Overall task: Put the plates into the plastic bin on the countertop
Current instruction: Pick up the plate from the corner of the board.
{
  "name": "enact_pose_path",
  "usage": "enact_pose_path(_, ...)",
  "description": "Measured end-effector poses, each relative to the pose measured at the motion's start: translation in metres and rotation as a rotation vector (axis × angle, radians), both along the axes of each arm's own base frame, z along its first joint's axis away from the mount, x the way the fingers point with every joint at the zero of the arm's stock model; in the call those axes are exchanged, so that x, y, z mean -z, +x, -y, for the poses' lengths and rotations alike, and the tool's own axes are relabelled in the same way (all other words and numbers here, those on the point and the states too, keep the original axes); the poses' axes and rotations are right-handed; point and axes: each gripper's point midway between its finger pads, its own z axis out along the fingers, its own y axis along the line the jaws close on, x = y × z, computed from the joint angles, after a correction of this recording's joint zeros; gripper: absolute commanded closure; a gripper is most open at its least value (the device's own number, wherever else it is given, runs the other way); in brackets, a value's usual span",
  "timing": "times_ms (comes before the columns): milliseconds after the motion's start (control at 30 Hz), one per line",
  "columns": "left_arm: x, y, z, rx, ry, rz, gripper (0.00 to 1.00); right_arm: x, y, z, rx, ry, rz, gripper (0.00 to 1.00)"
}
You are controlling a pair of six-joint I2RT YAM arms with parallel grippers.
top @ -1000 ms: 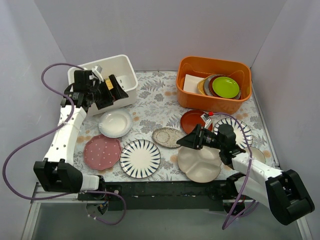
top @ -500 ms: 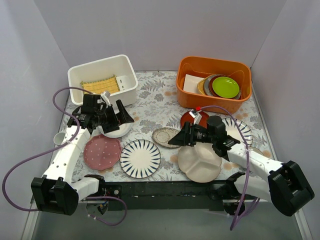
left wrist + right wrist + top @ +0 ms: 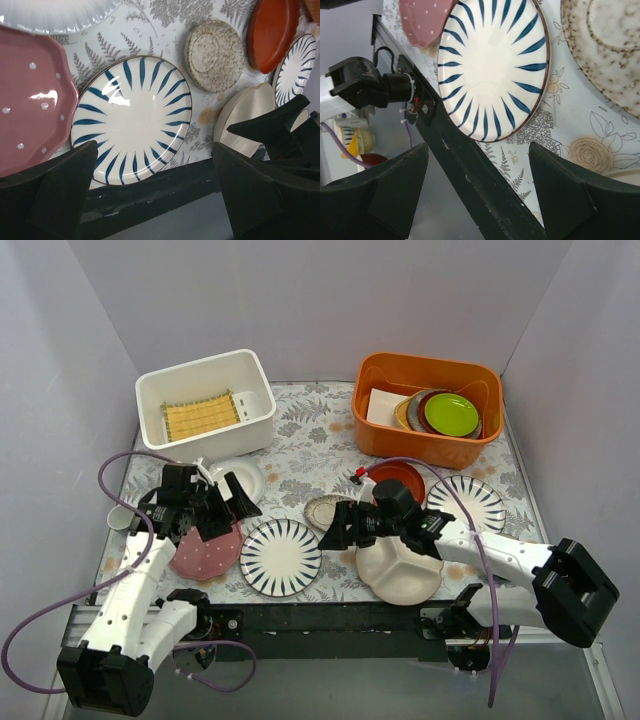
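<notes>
Several plates lie on the countertop (image 3: 310,455): a blue-striped plate (image 3: 281,557) (image 3: 131,120) (image 3: 495,65), a second striped one (image 3: 467,502), a pink dotted one (image 3: 200,555) (image 3: 30,100), a cream divided one (image 3: 400,572), a speckled beige one (image 3: 330,512) (image 3: 610,45), a red-brown one (image 3: 398,478) and a small white one (image 3: 240,475). The white plastic bin (image 3: 258,425) stands at the back left, holding a yellow mat (image 3: 200,417). My left gripper (image 3: 230,515) (image 3: 155,200) hangs open over the pink plate's right edge. My right gripper (image 3: 331,530) (image 3: 477,192) is open beside the striped plate's right rim.
An orange tub (image 3: 428,445) at the back right holds green and dark-red plates (image 3: 450,413). The table's black front rail (image 3: 470,175) runs just below both grippers. A small cup (image 3: 118,517) sits at the left edge. Grey walls enclose three sides.
My left arm has come down from the white bin to the pink and striped plates. My right gripper has slid left, from over the cream plate to the striped plate's edge.
</notes>
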Motion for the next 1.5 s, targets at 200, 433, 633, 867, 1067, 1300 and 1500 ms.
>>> enact_pose_path(200,0.032,-0.021,0.001,-0.017,-0.019,-0.110,0.02,0.018,0.000,0.002,0.025,-0.075,-0.003,0.17)
enact_pose_path(433,0.043,-0.031,0.000,-0.019,-0.021,-0.135,0.02,0.043,-0.001,0.000,0.034,-0.146,-0.024,0.22)
enact_pose_path(633,0.056,-0.039,-0.001,-0.022,-0.015,-0.181,0.02,0.067,-0.001,-0.005,0.032,-0.210,-0.050,0.27)
enact_pose_path(867,0.063,-0.044,-0.002,-0.022,-0.009,-0.213,0.02,0.078,-0.003,-0.019,0.029,-0.214,-0.052,0.36)
enact_pose_path(1067,0.067,-0.048,-0.002,-0.022,-0.007,-0.229,0.02,0.086,0.001,-0.024,0.041,-0.237,-0.055,0.43)
enact_pose_path(1300,0.067,-0.048,-0.003,-0.017,-0.003,-0.227,0.02,0.093,0.005,-0.037,0.049,-0.226,-0.066,0.66)
enact_pose_path(1500,0.066,-0.048,-0.003,-0.016,-0.004,-0.217,0.02,0.099,0.007,-0.040,0.069,-0.225,-0.084,0.95)
